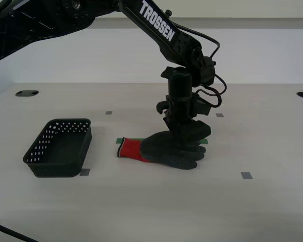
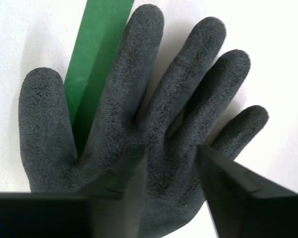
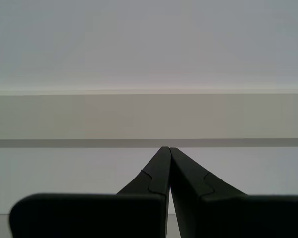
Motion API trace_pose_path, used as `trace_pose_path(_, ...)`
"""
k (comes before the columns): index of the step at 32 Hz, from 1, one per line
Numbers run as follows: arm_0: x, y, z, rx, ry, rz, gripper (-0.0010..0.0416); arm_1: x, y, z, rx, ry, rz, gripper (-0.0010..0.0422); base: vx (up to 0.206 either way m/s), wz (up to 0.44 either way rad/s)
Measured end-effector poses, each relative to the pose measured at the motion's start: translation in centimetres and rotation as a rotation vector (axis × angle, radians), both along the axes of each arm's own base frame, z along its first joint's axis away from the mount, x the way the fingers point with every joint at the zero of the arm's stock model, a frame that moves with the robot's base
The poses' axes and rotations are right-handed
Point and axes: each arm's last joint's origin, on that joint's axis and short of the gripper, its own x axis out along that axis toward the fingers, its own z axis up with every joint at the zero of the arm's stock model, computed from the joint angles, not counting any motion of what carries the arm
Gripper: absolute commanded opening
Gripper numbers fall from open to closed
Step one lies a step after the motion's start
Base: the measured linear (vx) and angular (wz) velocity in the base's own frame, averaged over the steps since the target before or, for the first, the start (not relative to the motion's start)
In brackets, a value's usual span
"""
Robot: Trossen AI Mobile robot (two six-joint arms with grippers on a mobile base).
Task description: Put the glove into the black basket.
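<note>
The glove [image 1: 166, 149] lies flat on the white table, dark grey fingers toward the exterior view's right, red cuff [image 1: 129, 148] toward the basket. My second gripper [image 1: 184, 136] points straight down onto its palm. In the second wrist view the glove [image 2: 154, 99] fills the frame, and my second gripper [image 2: 169, 163] has its jaws close together with palm fabric pinched between them. The black basket [image 1: 40, 151] stands empty at the exterior view's left, about a hand's width from the cuff. My first gripper [image 3: 167, 148] is shut, empty, and faces a wall.
A green tape strip [image 2: 94, 54] lies under the glove's fingers. Small grey tape marks [image 1: 246, 175] dot the table. Dark cable holes [image 1: 27, 93] sit at the far corners. Part of my second gripper's black arm [image 1: 20, 30] crosses the upper left of the exterior view.
</note>
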Motion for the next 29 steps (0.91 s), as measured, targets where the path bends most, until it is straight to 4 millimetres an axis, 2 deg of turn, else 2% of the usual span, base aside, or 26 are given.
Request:
trace_pose_path(2, 0.0, 0.0, 0.0, 0.0, -0.001, 0.0, 0.0001, 0.1, -0.1, 0.0, -0.013, -0.013, 0.0, 0.0222, 0.0, 0.0)
trace_pose_path(5, 0.0, 0.0, 0.0, 0.0, 0.0, 0.0, 0.0001, 0.3, -0.3, 0.0, -0.038, -0.034, 0.003, 0.0243, 0.0, 0.0)
trace_pose_path(9, 0.0, 0.0, 0.0, 0.0, 0.0, 0.0, 0.0001, 0.5, -0.4, -0.2, -0.022, -0.089, -0.014, 0.0235, 0.0, 0.0)
trace_pose_path(16, 0.0, 0.0, 0.0, 0.0, -0.001, 0.0, 0.0001, 0.3, 0.1, -1.2, 0.012, -0.121, -0.052, 0.0196, 0.0, 0.0)
trace_pose_path(23, 0.0, 0.0, 0.0, 0.0, 0.0, 0.0, 0.0001, -0.3, 0.8, -2.8, 0.018, -0.116, -0.052, 0.0197, 0.0, 0.0)
trace_pose_path(29, 0.0, 0.0, 0.0, 0.0, 0.0, 0.0, 0.0001, -0.4, 0.9, -3.1, 0.013, -0.12, -0.049, 0.0195, 0.0, 0.0)
